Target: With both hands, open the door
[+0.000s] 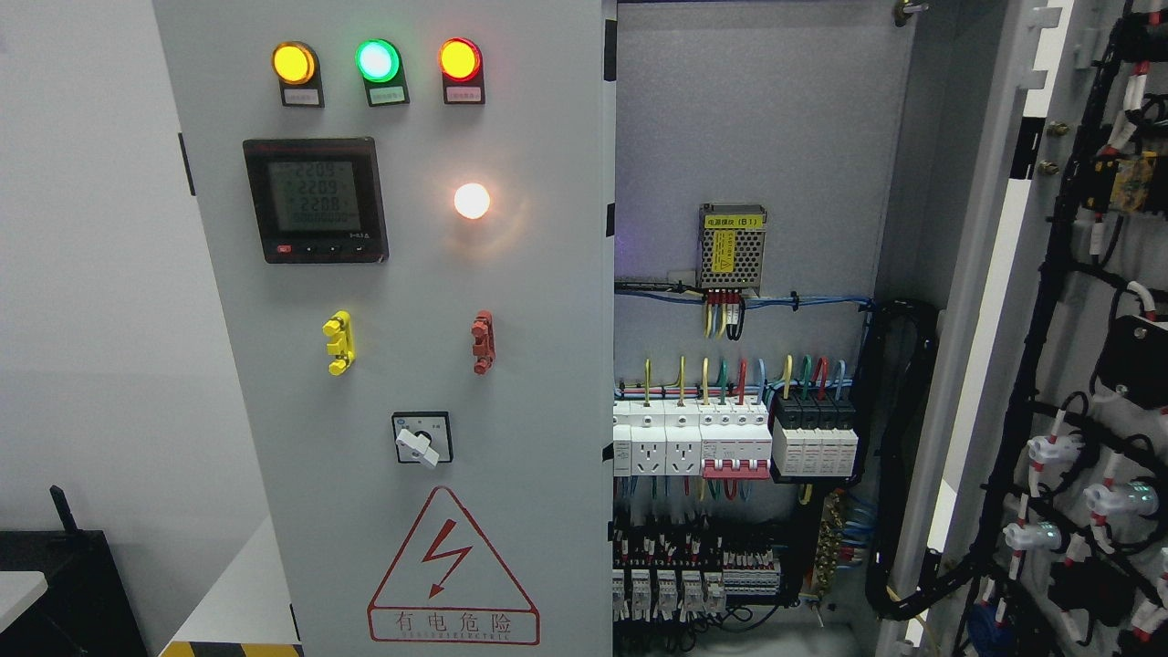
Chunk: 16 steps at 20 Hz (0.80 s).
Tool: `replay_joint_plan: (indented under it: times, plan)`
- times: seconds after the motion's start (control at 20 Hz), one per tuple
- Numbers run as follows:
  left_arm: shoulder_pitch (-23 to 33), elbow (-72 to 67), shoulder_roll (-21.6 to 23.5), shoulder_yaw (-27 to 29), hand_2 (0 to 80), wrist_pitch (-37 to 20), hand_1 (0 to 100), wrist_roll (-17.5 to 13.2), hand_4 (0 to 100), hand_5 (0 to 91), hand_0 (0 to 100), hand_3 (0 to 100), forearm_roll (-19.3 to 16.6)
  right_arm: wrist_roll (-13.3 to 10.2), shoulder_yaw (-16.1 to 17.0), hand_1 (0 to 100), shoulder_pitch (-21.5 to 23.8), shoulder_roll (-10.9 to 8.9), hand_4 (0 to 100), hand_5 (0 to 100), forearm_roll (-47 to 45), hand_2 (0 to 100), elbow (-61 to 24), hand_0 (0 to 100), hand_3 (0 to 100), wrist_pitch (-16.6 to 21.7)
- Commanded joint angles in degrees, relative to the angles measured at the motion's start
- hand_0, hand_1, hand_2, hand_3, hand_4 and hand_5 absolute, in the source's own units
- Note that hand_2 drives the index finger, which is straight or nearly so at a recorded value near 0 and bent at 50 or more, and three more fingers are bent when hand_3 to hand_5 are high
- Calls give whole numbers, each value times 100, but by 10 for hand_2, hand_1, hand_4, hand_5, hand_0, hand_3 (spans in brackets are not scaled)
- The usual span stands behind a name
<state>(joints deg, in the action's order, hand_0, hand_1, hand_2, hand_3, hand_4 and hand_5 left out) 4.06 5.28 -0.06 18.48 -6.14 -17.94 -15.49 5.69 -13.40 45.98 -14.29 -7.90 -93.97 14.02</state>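
The open right door (1086, 365) runs off the right edge, its wiring only partly seen, while the closed left door (401, 365) hides the cabinet's left half. Labels under the three indicator lamps (377, 60) are too small to read, and the breaker rows (693, 584) are cut off at the left by the closed door.

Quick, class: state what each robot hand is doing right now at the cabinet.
Left hand: not in view, so its state cannot be told.
Right hand: not in view either; the right door stands open untouched.
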Motion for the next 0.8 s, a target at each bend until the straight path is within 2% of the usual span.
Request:
replay_joint_plan:
  times: [0.0,0.35,0.75]
  plan:
    - [-80,8,-161,-143,0,-19,0,229,30,0,0,0,248,3,-251,0,-150,-241,0,0,-1,0,-1219,107,0,118]
    - [-203,-10,-161,-328,0,-19,0,221,31,0,0,0,248,-15,-304,0,-466,-241,0,0,-1,0,-1755,107,0,381]
    - [-195,-9,-187,-319,0,-19,0,221,31,0,0,0,248,-24,-277,0,-1828,-153,0,0,-10,0,-1809,107,0,373]
